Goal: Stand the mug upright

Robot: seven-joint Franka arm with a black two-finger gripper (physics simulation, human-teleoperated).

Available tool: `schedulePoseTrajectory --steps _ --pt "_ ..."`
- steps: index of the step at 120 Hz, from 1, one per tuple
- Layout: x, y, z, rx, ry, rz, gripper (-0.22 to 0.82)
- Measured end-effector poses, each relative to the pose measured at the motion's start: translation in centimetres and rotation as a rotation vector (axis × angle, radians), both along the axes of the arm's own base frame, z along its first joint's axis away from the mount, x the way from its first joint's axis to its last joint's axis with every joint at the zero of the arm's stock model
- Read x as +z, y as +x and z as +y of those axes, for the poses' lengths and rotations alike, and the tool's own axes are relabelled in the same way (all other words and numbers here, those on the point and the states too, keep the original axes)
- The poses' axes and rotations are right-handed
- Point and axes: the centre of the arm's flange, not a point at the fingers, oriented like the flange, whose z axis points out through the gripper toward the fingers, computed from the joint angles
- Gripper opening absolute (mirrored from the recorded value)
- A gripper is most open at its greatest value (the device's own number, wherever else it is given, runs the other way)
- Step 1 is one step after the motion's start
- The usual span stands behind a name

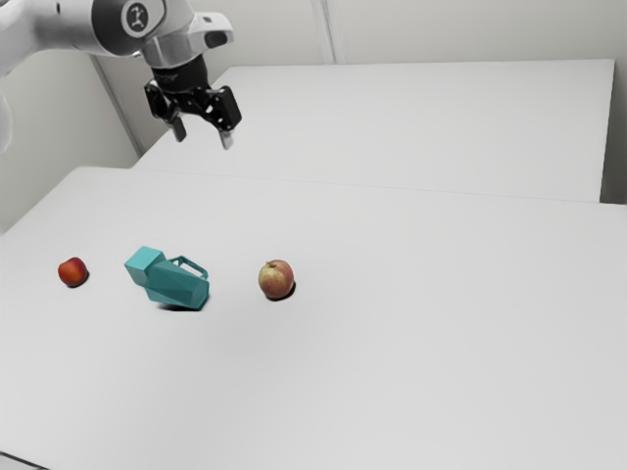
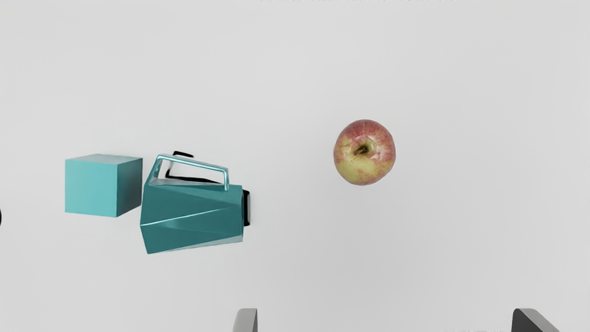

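- Closest to the wrist camera, two fingers (image 2: 247, 320) stand wide apart with nothing between them; that's my gripper (image 1: 203, 137), up above the tabletop (image 1: 411, 372).
- Mug (image 2: 191, 219) is down on its side, between the teal cube (image 2: 103, 186) and the apple (image 2: 364, 152), so it looks like grasp-and-turn work.
- I want the fingers straddling the body, clear of the handle (image 2: 193, 165), and square to its length; those slanted facets could slip under a crooked pinch.
- Careful by the wider end: the cube sits just beside it, and a stray fingertip could shove it.
- Once it's gripped, I'd lift enough for turning room, swing the base downward, settle it flat, then let go gently.
- Counting up: one gripper, one mug with one handle, one cube, one apple, one smaller red fruit (image 1: 72, 272).
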Motion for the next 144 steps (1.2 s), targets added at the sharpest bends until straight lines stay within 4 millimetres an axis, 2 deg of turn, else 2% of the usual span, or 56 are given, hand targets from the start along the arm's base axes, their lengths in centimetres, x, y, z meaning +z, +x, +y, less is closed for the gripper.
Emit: schedulePoseTrajectory --steps 12,26,55,73,83,91,100,113,127,144 --pt "0.3 -0.3 -0.3 -0.003 0.001 -0.002 0.6" --pt "0.4 -0.6 0.3 0.01 0.003 0.006 0.6" --pt "-0.6 -0.7 1.6 0.038 0.001 0.035 0.6" --pt "-2.3 -0.8 1.8 0.051 -0.038 0.073 0.6" --pt "-3.4 -0.8 2.7 0.047 -0.092 0.093 0.6" --pt "-5.0 -0.8 4.5 0.045 -0.144 0.109 0.6" --pt "-6.7 -0.7 7.4 0.055 -0.212 0.113 0.6" --pt "-9.2 -0.9 13.2 0.101 -0.305 0.112 0.6" --pt "-11.6 -2.0 19.3 0.142 -0.381 0.103 0.6" --pt "-15.2 -2.4 23.2 0.105 -0.46 0.109 0.6"
